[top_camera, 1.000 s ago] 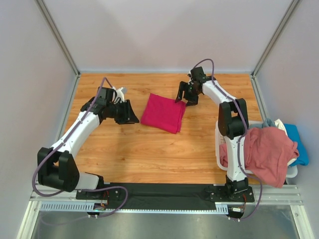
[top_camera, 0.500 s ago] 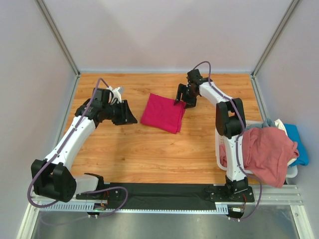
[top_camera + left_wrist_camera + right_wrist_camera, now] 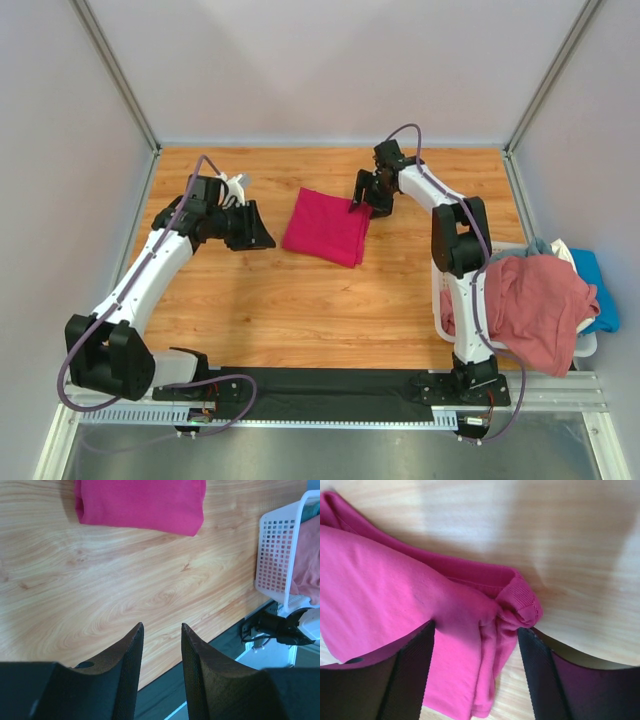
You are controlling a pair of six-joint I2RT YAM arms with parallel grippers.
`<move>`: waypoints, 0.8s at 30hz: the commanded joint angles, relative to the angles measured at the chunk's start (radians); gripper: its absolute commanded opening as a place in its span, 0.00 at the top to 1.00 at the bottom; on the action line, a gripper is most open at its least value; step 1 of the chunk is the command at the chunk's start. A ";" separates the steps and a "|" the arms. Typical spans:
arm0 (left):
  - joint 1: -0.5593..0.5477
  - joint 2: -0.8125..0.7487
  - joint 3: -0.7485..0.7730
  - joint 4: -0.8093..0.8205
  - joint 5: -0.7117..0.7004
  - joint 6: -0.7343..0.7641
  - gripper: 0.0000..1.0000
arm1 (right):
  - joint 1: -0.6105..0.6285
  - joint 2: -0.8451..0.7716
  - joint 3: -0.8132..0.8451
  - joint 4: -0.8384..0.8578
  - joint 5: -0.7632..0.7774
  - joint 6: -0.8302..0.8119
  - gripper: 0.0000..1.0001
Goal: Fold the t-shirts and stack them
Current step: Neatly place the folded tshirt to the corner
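The magenta-red t-shirt [image 3: 327, 227] lies folded into a compact, slightly skewed rectangle on the worktop [image 3: 300, 310], about midway across and nearer the far edge. In the right wrist view its far right corner is bunched, with layered folds and a ribbed hem band [image 3: 520, 597] showing. A dusty pink t-shirt [image 3: 535, 305] drapes over the white lattice basket [image 3: 438, 285] at the worktop's right edge, towards the near corner. Blue cloth [image 3: 600, 290] shows beside it.

The right gripper [image 3: 362, 200] reaches down to the folded shirt's far right corner. Its jaws stand wide, astride the bunched cloth. The left arm stretches out from its base, and the left gripper [image 3: 262, 235] hovers just left of the shirt, apart from it. Its jaws are parted by a narrow gap with nothing between them.

The worktop is light wood-grain, enclosed by pale grey walls [image 3: 330, 60].
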 commanded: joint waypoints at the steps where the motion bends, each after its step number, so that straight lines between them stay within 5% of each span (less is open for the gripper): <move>1: 0.020 -0.008 0.027 -0.023 0.028 0.039 0.56 | 0.008 0.043 0.076 0.033 -0.033 -0.013 0.33; 6: 0.069 -0.034 -0.003 -0.024 0.068 0.040 0.56 | 0.007 0.067 0.099 0.079 -0.098 -0.028 0.68; 11: 0.086 -0.072 -0.013 -0.046 0.091 0.048 0.56 | 0.004 0.054 0.156 -0.025 -0.094 -0.216 1.00; 18: 0.086 -0.161 -0.098 -0.059 0.102 0.036 0.56 | -0.031 0.008 0.294 -0.355 0.049 -0.465 1.00; 24: 0.086 -0.230 -0.206 -0.067 0.116 0.014 0.57 | -0.186 0.003 0.362 -0.508 0.087 -0.597 1.00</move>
